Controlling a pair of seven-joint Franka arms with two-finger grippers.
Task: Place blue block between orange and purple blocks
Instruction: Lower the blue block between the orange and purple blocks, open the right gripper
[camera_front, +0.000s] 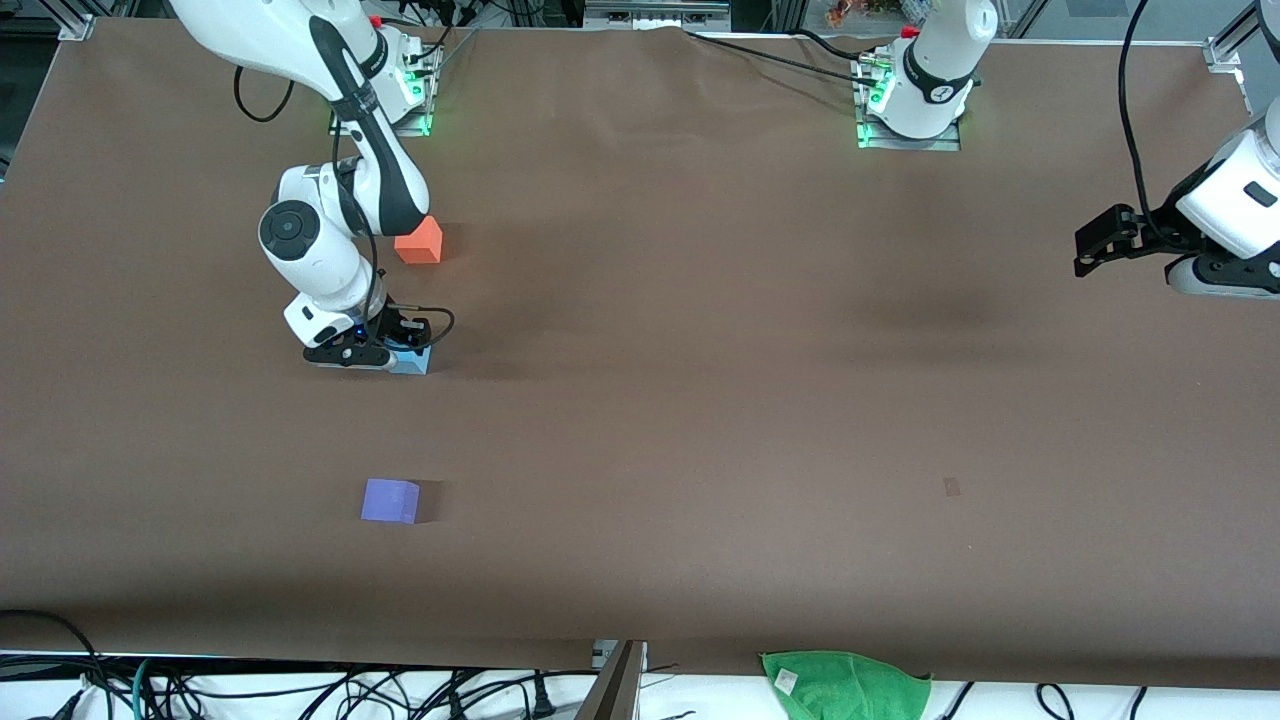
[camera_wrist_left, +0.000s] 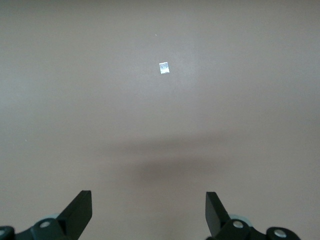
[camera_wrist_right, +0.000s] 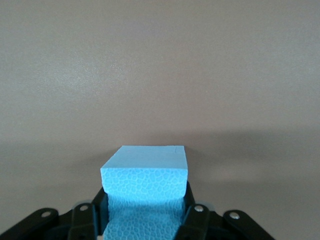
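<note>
Between orange block (camera_front: 419, 241) and purple block (camera_front: 390, 500), blue block (camera_front: 415, 360); unlabelled

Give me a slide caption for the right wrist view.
Right pincer shut on the blue block above the bare brown table.

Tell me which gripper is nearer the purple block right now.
Right. The right gripper is shut on the blue block, between the orange block and the purple block. The left gripper waits open at the left arm's end of the table.
</note>
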